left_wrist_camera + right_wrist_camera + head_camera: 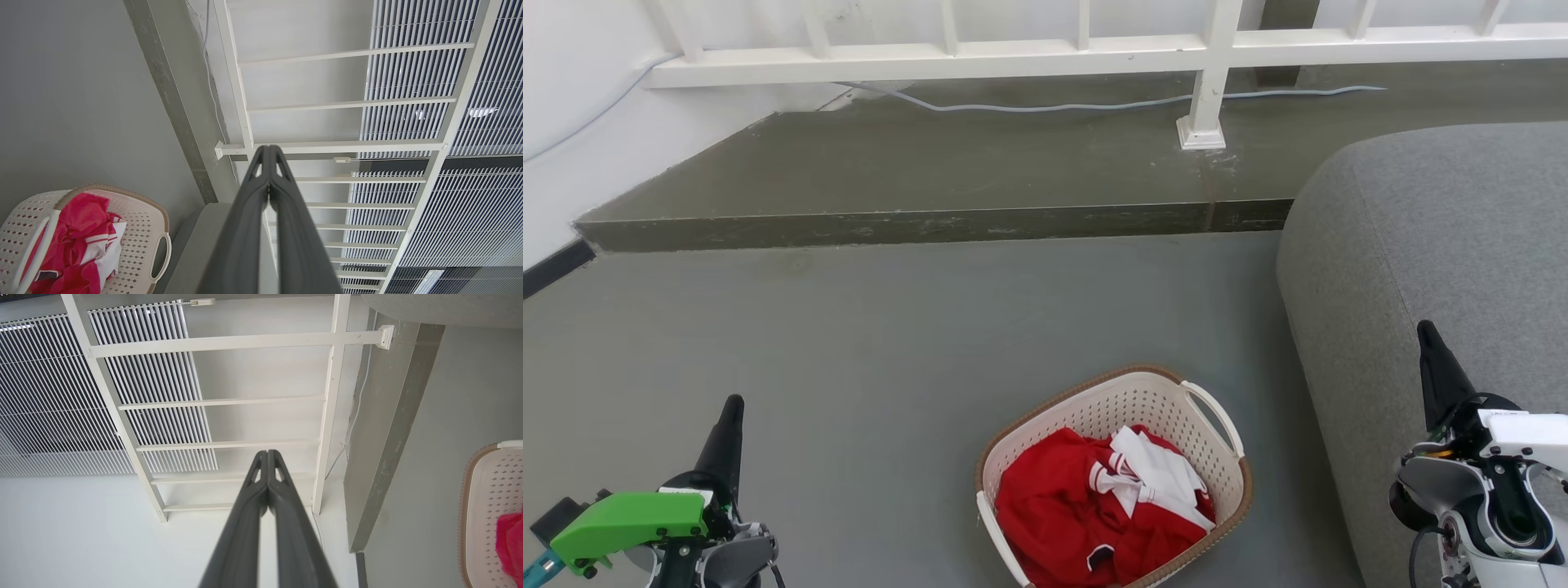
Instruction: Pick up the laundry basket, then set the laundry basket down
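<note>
The laundry basket (1235, 478) stands on the grey floor at the lower middle of the head view, cream-white and perforated with a brown rim and white loop handles, holding red and white clothes (1094, 498). It also shows at the lower left of the left wrist view, as the laundry basket (143, 216), and at the right edge of the right wrist view, as the laundry basket (486, 490). My left gripper (731, 406) is shut and empty, well left of the basket. My right gripper (1426, 331) is shut and empty, to the basket's right over the sofa. The fingertips touch in both wrist views, left gripper (269, 148) and right gripper (267, 452).
A grey sofa (1437, 245) rises right beside the basket on its right. A raised dark step (931, 220) crosses behind, topped by a white railing (1209, 73) with a cable (1054, 106) along it. A white wall (572, 122) closes the left side.
</note>
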Available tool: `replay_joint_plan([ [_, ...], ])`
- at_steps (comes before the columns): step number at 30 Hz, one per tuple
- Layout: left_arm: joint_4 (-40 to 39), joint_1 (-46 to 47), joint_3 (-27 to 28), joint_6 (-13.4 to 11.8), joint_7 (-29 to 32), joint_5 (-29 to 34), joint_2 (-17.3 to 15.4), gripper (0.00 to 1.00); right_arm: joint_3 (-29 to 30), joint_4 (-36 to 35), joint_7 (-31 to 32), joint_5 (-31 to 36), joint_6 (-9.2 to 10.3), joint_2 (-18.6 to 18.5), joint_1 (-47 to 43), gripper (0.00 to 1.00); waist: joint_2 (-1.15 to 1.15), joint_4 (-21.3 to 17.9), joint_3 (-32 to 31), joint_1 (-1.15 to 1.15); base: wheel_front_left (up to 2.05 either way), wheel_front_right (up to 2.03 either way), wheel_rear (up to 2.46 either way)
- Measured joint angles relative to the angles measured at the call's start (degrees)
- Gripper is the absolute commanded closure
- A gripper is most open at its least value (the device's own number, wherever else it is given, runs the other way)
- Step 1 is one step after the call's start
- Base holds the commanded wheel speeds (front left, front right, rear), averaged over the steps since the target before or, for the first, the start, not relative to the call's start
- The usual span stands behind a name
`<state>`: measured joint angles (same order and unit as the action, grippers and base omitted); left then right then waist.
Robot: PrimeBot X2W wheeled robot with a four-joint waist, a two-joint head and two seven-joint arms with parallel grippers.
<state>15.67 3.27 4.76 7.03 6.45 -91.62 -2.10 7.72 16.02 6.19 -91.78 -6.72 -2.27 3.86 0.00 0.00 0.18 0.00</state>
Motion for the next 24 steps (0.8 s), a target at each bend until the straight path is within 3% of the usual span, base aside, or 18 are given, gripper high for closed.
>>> replay_joint_plan([
  [24, 0.00, 0.00, 0.00, 0.00, 0.00, 0.00, 0.00, 1.00, 0.00, 0.00, 0.00, 0.00, 0.00, 0.00, 0.00, 1.00, 0.00, 0.00, 0.00, 0.00, 0.00, 0.00, 0.00],
])
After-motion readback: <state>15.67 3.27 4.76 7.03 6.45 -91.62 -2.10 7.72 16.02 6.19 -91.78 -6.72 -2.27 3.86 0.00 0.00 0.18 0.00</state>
